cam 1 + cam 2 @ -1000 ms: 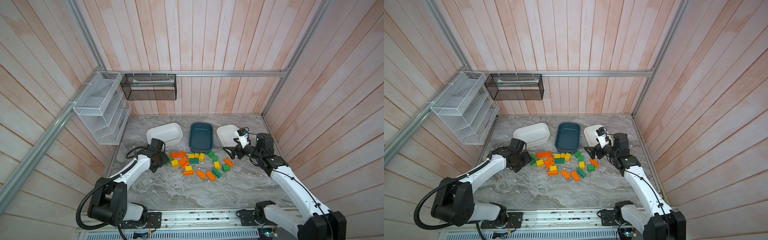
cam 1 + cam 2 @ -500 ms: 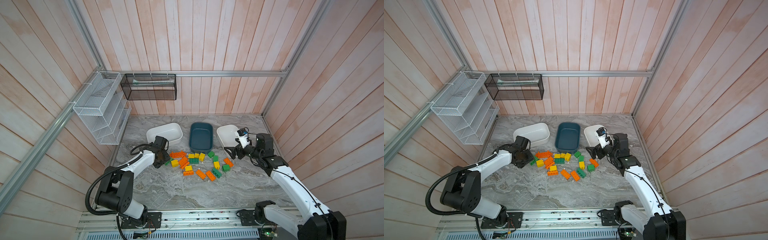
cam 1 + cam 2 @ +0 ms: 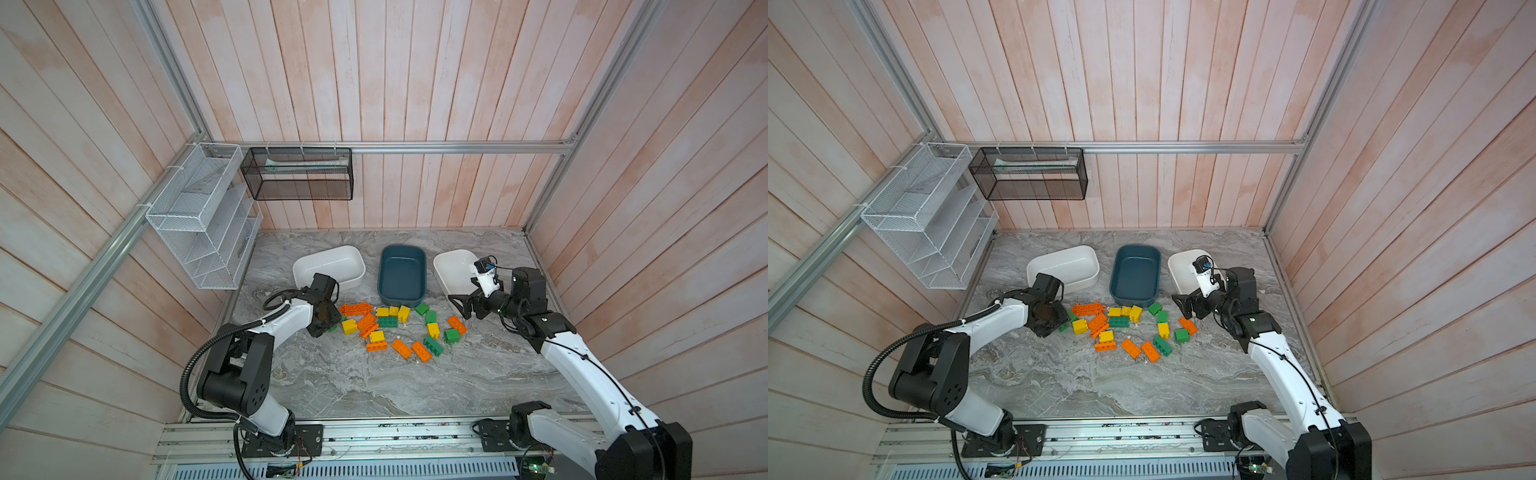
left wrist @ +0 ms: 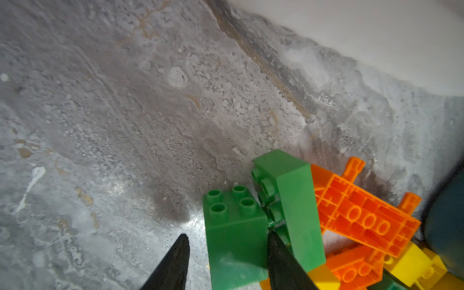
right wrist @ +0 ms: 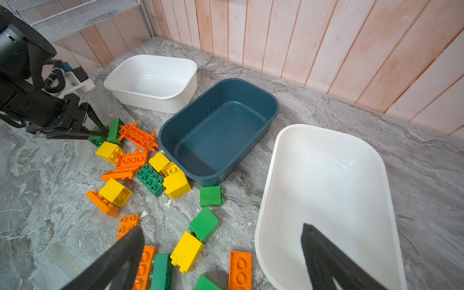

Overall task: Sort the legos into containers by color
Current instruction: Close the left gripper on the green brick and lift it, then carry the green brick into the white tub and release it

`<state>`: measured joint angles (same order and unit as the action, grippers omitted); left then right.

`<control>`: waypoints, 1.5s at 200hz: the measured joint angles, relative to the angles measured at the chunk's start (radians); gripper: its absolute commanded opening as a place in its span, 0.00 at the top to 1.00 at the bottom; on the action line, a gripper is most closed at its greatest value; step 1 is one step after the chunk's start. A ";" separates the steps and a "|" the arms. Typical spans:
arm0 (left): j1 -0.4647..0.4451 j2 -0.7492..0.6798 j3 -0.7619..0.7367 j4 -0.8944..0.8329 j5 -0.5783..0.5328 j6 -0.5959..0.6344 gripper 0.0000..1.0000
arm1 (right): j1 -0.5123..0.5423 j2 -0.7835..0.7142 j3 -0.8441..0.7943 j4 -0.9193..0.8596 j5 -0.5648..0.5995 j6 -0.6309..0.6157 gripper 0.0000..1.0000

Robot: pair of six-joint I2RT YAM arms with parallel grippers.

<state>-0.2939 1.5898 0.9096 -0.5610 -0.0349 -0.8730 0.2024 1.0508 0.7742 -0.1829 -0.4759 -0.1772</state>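
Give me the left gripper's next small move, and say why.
Probably close fully on the square green brick, then lift. The left gripper straddles it on the table: one finger sits between it and a second green brick, while a gap shows at the other finger.

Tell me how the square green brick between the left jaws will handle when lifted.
The square green brick looks like rigid moulded plastic, so it should not flex. Its smooth glossy sides may slip under a light grip. The green brick on its side sits tight against it and may shift.
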 measured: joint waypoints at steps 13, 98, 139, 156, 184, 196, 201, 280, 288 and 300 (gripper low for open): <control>0.000 0.000 0.000 -0.001 -0.004 0.006 0.49 | 0.000 -0.003 -0.007 0.000 0.000 0.000 0.02; 0.000 0.060 0.016 0.000 -0.026 0.073 0.63 | 0.000 -0.010 -0.025 -0.001 0.000 0.001 0.02; 0.000 0.052 0.060 -0.048 -0.034 0.106 0.65 | 0.000 -0.013 -0.025 -0.001 0.000 0.002 0.02; 0.000 0.027 0.104 -0.093 -0.042 0.123 0.65 | 0.000 -0.013 -0.025 0.000 0.000 0.005 0.02; 0.000 -0.031 0.221 -0.172 -0.055 0.172 0.65 | 0.000 -0.013 -0.024 0.005 -0.001 0.020 0.02; 0.002 -0.045 0.285 -0.193 -0.065 0.203 0.65 | 0.000 -0.013 -0.024 0.010 -0.006 0.025 0.02; 0.003 -0.045 0.309 -0.199 -0.068 0.215 0.65 | 0.000 -0.013 -0.024 0.013 -0.008 0.028 0.02; 0.101 0.249 0.584 -0.145 -0.078 0.477 0.65 | 0.000 0.012 -0.018 0.062 -0.044 0.074 0.02; 0.112 0.289 0.602 -0.139 -0.080 0.499 0.65 | 0.000 0.012 -0.018 0.064 -0.047 0.077 0.02; 0.126 0.340 0.626 -0.132 -0.090 0.527 0.65 | 0.000 0.012 -0.018 0.064 -0.047 0.080 0.02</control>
<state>-0.1684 1.9297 1.5356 -0.6933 -0.1253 -0.3462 0.2024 1.0626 0.7563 -0.1188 -0.5232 -0.0967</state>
